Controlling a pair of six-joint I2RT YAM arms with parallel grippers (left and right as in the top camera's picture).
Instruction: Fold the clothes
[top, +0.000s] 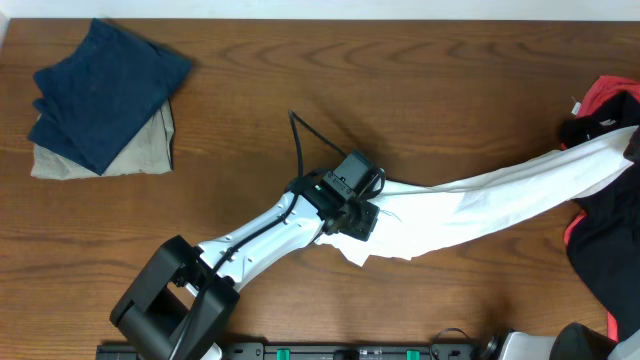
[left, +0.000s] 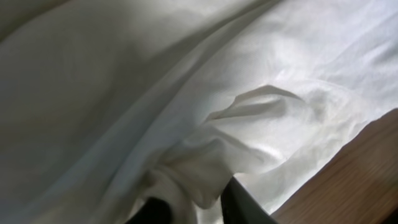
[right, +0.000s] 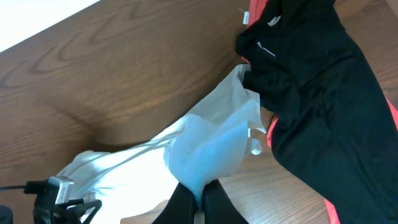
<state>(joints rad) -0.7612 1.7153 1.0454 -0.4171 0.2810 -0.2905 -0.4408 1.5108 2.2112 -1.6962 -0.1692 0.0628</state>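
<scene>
Left pincer (top: 357, 221) clamped on white T-shirt (top: 480, 203); I'd drag slow, low, free of black-red pile (top: 602, 240). Right pincer (right: 198, 202) narrow, holding the shirt's other end, I judge.

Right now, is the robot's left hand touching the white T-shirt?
Touching. The left wrist view shows the left gripper pinching a bunched fold of the white T-shirt, with cloth pressed between both of its dark tips.
</scene>
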